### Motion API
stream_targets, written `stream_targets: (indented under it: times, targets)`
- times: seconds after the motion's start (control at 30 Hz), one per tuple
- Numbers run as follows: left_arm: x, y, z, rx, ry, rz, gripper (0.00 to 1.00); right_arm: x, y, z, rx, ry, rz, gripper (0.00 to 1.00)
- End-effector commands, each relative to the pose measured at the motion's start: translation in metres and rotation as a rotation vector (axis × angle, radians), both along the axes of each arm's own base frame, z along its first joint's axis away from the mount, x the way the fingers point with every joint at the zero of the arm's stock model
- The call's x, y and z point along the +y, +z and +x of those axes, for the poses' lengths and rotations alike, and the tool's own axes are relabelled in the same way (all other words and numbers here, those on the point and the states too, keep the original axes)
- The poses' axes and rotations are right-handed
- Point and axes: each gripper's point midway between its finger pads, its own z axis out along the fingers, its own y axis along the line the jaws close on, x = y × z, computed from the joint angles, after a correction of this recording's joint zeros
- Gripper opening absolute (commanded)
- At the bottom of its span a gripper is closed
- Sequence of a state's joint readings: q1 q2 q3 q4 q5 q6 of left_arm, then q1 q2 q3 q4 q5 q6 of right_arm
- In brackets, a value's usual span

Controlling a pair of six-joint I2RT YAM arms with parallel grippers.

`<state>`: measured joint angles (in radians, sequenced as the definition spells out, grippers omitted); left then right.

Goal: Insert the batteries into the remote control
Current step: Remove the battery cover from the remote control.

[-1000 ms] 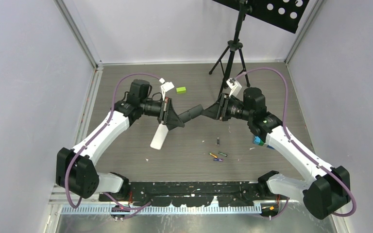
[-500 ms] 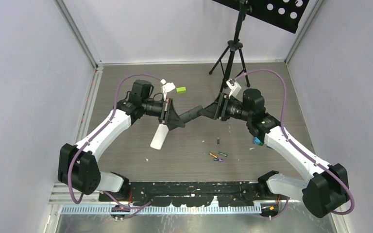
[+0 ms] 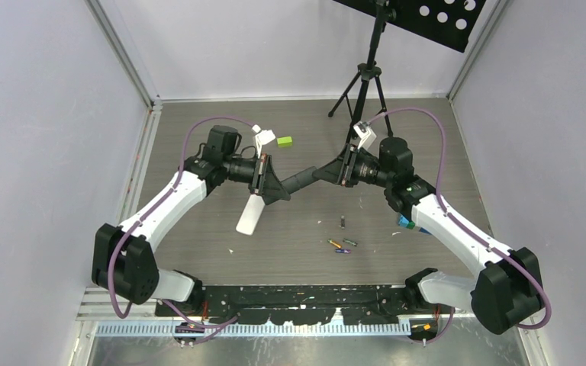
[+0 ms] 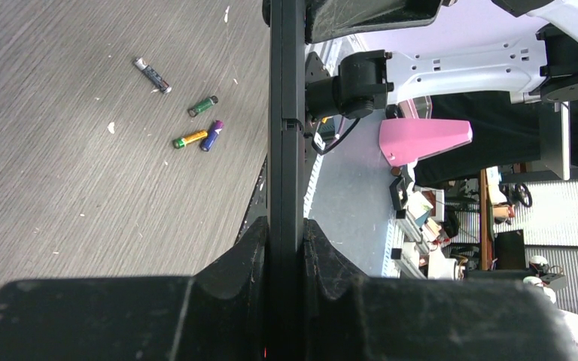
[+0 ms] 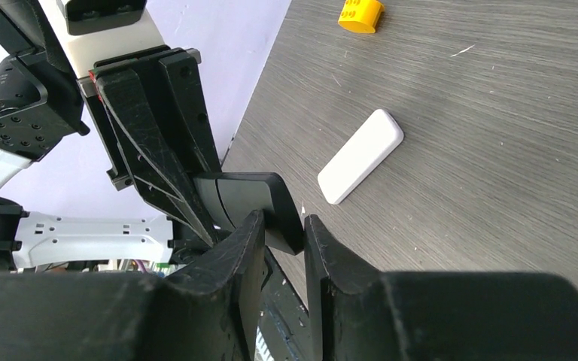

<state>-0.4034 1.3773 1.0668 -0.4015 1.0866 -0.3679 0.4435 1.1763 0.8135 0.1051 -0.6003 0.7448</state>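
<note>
A black remote control (image 3: 301, 180) hangs in the air between my two arms. My left gripper (image 3: 281, 188) is shut on its left end; in the left wrist view the remote (image 4: 286, 150) runs straight out from the closed jaws (image 4: 286, 233). My right gripper (image 3: 322, 174) has its fingertips pressed on the other end (image 5: 248, 199). The batteries lie loose on the table below: a dark one (image 3: 342, 222), a green one (image 3: 349, 242), a yellowish one (image 3: 334, 244) and a blue-purple one (image 3: 342, 251). The left wrist view shows them too, dark (image 4: 153, 75), green (image 4: 203, 106), yellowish (image 4: 190, 139), purple (image 4: 211, 136).
A flat white oblong piece (image 3: 249, 216) lies under the left gripper. A small yellow-green block (image 3: 284, 141) sits further back. A black tripod (image 3: 362, 84) stands at the back right. A blue object (image 3: 406, 222) lies beside the right forearm.
The right gripper narrowed at the remote's end, and its arm shifted slightly left. The left gripper kept its hold without moving.
</note>
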Motion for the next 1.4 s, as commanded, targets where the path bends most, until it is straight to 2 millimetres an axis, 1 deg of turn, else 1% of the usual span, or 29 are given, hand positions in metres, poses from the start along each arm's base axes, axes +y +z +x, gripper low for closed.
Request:
stream_targets:
  times: [0.0,0.07,0.27,0.43,0.5,0.63,0.7,0.73,0.83,0.87,0.93,1.07,1.23,1.27,1.3,1.37]
  targets:
    - [-0.001,0.003,0.002,0.007,-0.005,-0.012,0.0,0.004,0.012,-0.002,-0.042,0.026,0.037,0.25]
    - [0.0,-0.001,0.004,0.011,0.01,0.009,0.0,0.004,0.013,-0.001,-0.043,0.021,0.034,0.21]
    - [0.001,-0.013,0.011,0.033,0.042,0.056,0.0,0.004,0.016,-0.004,-0.047,0.032,0.037,0.14]
    - [0.0,-0.021,0.019,0.048,0.075,0.081,0.0,0.006,0.015,-0.006,-0.034,0.043,0.064,0.01]
    - [0.001,-0.028,0.024,0.054,0.1,0.107,0.0,0.005,0.009,-0.002,-0.024,0.022,0.052,0.0]
    - [0.011,-0.052,0.035,0.062,0.176,0.229,0.0,0.0,-0.003,0.008,0.0,-0.043,0.019,0.0]
    - [0.017,-0.065,0.038,0.074,0.197,0.286,0.0,-0.007,-0.016,0.02,0.021,-0.121,-0.021,0.0]
    - [0.02,-0.071,0.038,0.084,0.203,0.315,0.0,-0.013,-0.025,0.027,0.038,-0.174,-0.051,0.0]
    - [0.024,-0.085,0.036,0.102,0.21,0.355,0.0,-0.031,-0.06,0.048,0.112,-0.333,-0.144,0.0]
    - [0.025,-0.088,0.035,0.108,0.211,0.363,0.0,-0.035,-0.076,0.054,0.147,-0.37,-0.174,0.0]
    - [0.026,-0.092,0.032,0.119,0.21,0.368,0.0,-0.035,-0.098,0.058,0.183,-0.378,-0.209,0.0]
    - [0.027,-0.093,0.024,0.123,0.204,0.366,0.0,-0.034,-0.132,0.062,0.23,-0.385,-0.239,0.01]
    - [0.026,-0.092,0.017,0.126,0.185,0.353,0.0,-0.04,-0.165,0.061,0.274,-0.404,-0.302,0.01]
    - [0.025,-0.09,0.016,0.123,0.181,0.348,0.0,-0.041,-0.169,0.06,0.278,-0.407,-0.31,0.03]
    - [0.024,-0.088,0.016,0.119,0.178,0.343,0.0,-0.043,-0.172,0.059,0.281,-0.409,-0.322,0.1]
    - [0.023,-0.085,0.013,0.111,0.17,0.334,0.0,-0.049,-0.178,0.058,0.286,-0.419,-0.362,0.27]
